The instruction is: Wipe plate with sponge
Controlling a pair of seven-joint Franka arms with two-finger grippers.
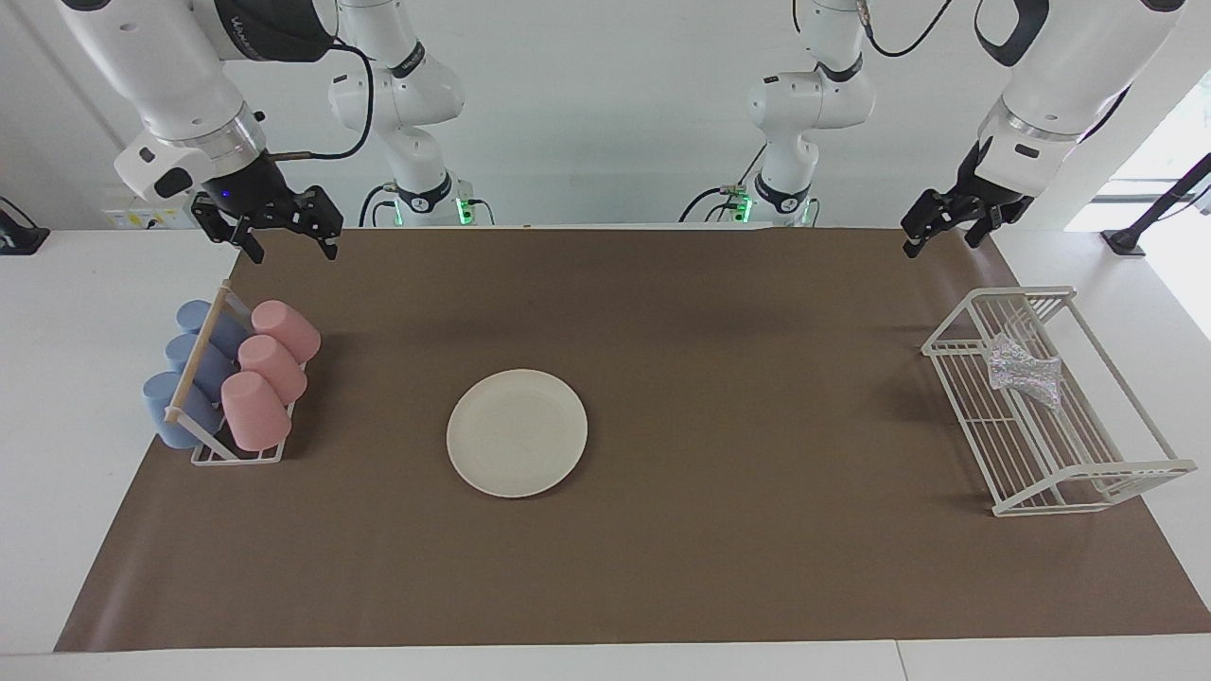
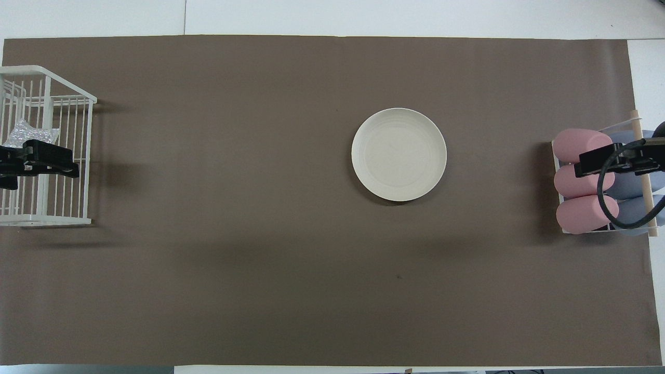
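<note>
A: Item one?
B: One plate (image 1: 517,432), cream, round, flat on the brown mat (image 1: 662,567) near the middle of the table, a little toward the right arm's end. Nothing on it.

A: Item two?
B: One sponge (image 1: 1024,371), silvery, crumpled, lying inside the white wire rack (image 1: 1088,473) at the left arm's end, well apart from the plate.

A: Racks?
B: Two. That wire one, and one cup rack (image 1: 236,454) with a wooden bar at the right arm's end.

A: Cups?
B: Six, lying tilted in the cup rack: three pink cups (image 1: 268,371) on the plate's side, three blue cups (image 1: 189,378) on the outer side.

A: Grippers?
B: Two. Left gripper (image 1: 944,236), raised over the mat's edge beside the wire rack, fingers apart, holding nothing. Right gripper (image 1: 291,240), raised over the cup rack, fingers spread, holding nothing. Both arms wait.
</note>
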